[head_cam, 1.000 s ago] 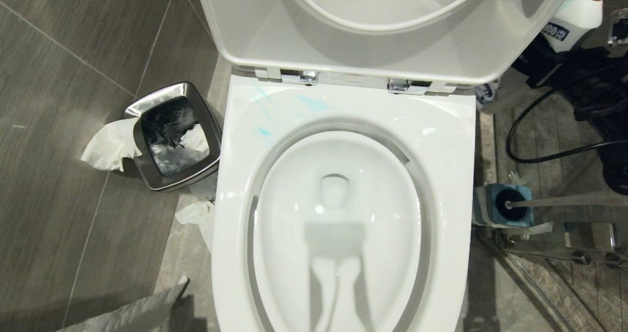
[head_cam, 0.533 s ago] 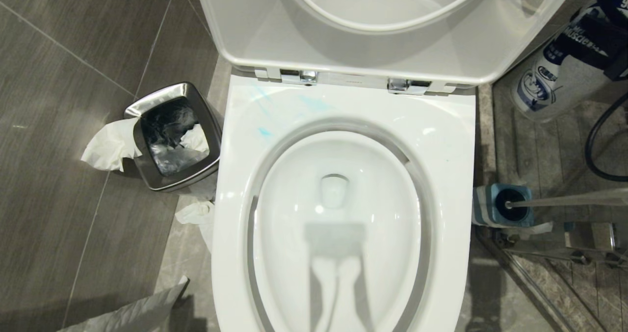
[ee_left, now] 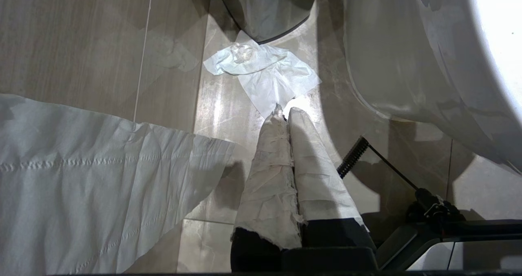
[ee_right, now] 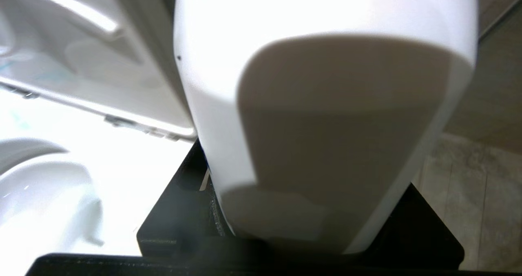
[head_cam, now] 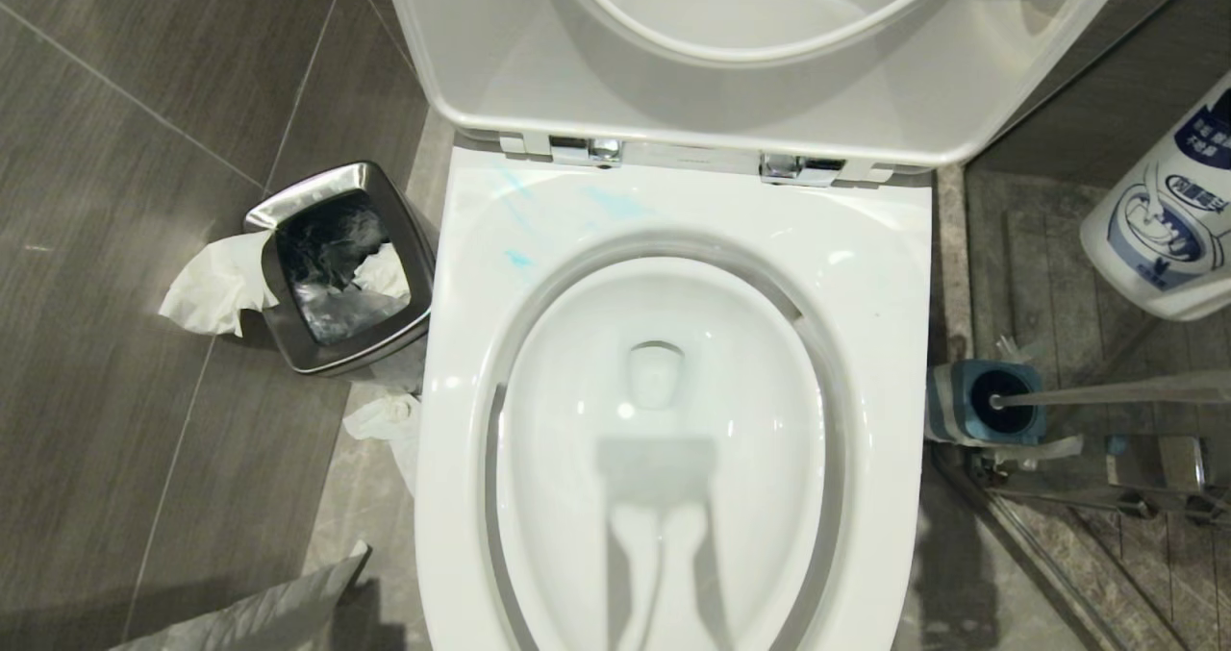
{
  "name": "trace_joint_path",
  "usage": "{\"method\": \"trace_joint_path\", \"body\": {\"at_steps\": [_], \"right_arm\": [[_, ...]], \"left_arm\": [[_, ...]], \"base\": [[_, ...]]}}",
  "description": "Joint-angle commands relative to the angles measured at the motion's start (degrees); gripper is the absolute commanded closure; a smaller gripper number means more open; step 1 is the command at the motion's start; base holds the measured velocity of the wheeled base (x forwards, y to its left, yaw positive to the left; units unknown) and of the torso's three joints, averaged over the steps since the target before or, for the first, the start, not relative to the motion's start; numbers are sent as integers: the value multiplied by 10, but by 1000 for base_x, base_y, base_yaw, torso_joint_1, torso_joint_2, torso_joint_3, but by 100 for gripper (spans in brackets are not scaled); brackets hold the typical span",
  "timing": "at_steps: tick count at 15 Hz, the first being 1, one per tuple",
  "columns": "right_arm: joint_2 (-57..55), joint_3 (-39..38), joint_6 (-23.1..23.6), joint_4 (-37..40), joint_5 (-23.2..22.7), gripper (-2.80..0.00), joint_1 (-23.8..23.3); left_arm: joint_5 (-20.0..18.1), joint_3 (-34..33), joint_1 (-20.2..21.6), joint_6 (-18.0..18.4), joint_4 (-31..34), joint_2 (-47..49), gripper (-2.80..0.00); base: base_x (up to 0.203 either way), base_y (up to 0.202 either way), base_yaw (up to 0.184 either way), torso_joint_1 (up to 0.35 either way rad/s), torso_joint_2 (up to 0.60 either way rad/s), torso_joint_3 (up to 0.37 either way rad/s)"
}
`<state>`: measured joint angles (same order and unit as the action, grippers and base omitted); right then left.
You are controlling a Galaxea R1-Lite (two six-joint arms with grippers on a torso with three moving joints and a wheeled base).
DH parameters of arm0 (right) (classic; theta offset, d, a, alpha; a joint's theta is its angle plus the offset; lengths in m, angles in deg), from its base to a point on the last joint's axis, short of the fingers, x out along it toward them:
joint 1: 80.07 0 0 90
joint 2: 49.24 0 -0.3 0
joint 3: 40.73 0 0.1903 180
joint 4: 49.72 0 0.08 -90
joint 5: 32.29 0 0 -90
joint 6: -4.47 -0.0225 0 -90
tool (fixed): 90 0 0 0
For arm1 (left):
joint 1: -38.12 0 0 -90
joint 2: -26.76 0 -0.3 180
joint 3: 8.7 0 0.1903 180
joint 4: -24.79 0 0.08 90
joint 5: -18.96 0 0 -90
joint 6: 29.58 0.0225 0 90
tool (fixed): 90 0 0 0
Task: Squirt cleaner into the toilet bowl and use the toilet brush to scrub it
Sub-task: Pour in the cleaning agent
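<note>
The right gripper (ee_right: 285, 227) grasps a smooth white plastic bottle (head_cam: 1168, 213) right of the glossy oval toilet bowl (head_cam: 673, 247). Bristly toilet brush (head_cam: 1000, 403) sits in its holder (head_cam: 947, 403). The paper-wrapped left gripper (ee_left: 284, 112) is clenched.

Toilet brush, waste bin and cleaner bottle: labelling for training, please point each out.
toilet brush (head_cam: 1106, 393), head view, on its handle.
waste bin (head_cam: 306, 194), head view, on its steel rim.
cleaner bottle (head_cam: 1159, 233), head view, on its label.

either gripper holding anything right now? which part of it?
Right gripper holds the white cleaner bottle around its body, beside the toilet bowl. Left gripper is shut, empty.
</note>
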<state>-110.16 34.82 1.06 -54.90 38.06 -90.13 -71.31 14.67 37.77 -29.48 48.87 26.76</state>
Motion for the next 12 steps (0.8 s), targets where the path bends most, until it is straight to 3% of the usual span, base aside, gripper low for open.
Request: {"method": "trace_joint_path", "body": {"at_steps": [1, 4, 7, 9, 12], "right_arm": [[72, 2, 1, 69, -2, 0, 1], [100, 17, 23, 152, 12, 0, 0], [143, 22, 49, 239, 81, 0, 0], [147, 16, 87, 243, 146, 0, 1], [161, -4, 97, 211, 159, 0, 1]], "left_arm": [[0, -1, 0, 0, 0, 1, 0], [0, 0, 0, 0, 0, 1, 0], [0, 0, 0, 0, 0, 1, 0], [0, 0, 0, 0, 0, 1, 0], [0, 0, 0, 0, 0, 1, 0]], "base": [[0, 0, 0, 0, 0, 0], [0, 0, 0, 0, 0, 0], [0, 0, 0, 0, 0, 0], [0, 0, 0, 0, 0, 0], [0, 0, 0, 0, 0, 0]]}}
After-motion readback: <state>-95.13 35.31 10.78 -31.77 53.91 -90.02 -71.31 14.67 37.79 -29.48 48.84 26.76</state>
